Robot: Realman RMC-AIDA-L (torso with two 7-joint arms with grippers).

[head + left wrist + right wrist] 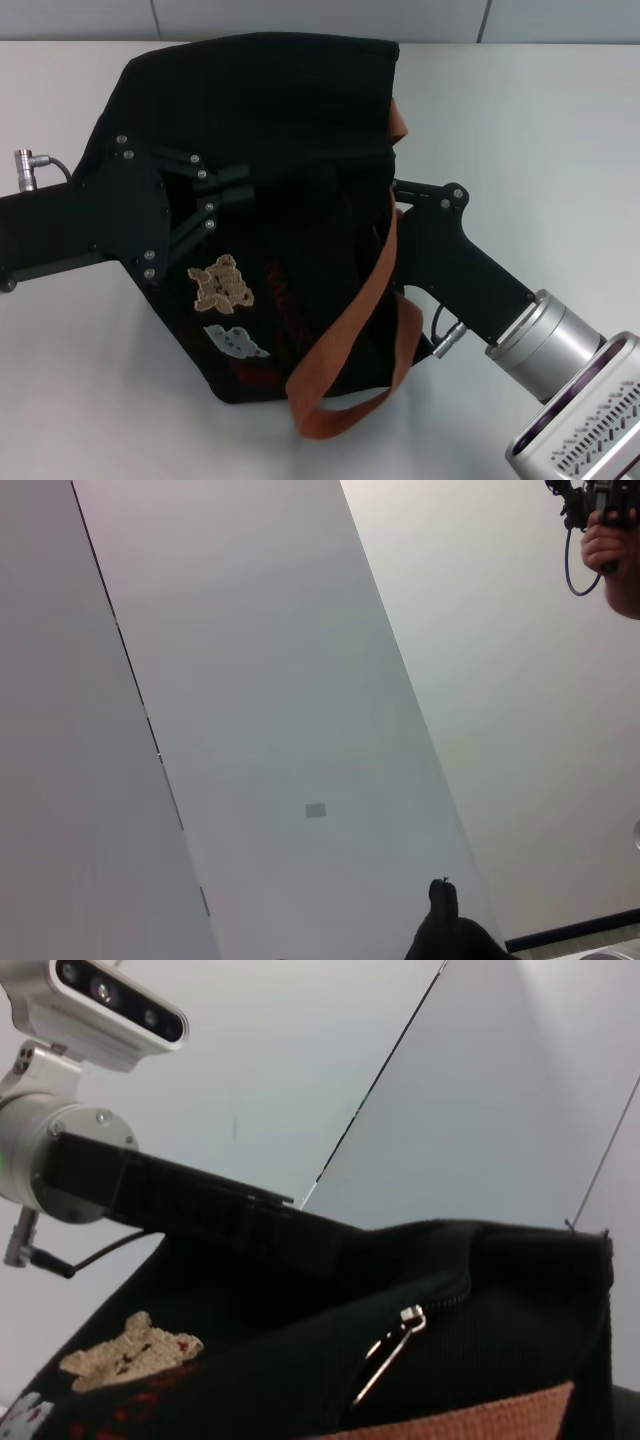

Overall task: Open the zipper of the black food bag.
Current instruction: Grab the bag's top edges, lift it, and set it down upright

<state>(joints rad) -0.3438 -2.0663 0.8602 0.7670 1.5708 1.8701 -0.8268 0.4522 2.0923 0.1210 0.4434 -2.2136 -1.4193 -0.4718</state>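
The black food bag (290,130) lies tilted in the middle of the white table, its tan bear patch (222,283) and white patch (236,342) facing up. My left gripper (238,185) reaches in from the left and is shut on the bag's fabric near its upper left side. My right gripper (405,195) comes from the lower right against the bag's right side, beside the orange-brown handle (350,330). In the right wrist view the zipper (440,1295) runs along the bag's edge. Its silver pull tab (392,1345) hangs free, with nothing gripping it.
The white table (540,130) runs out around the bag, with a grey wall behind (320,18). The handle loop trails off the bag's near edge. A person's hand (612,550) holding a device shows far off in the left wrist view.
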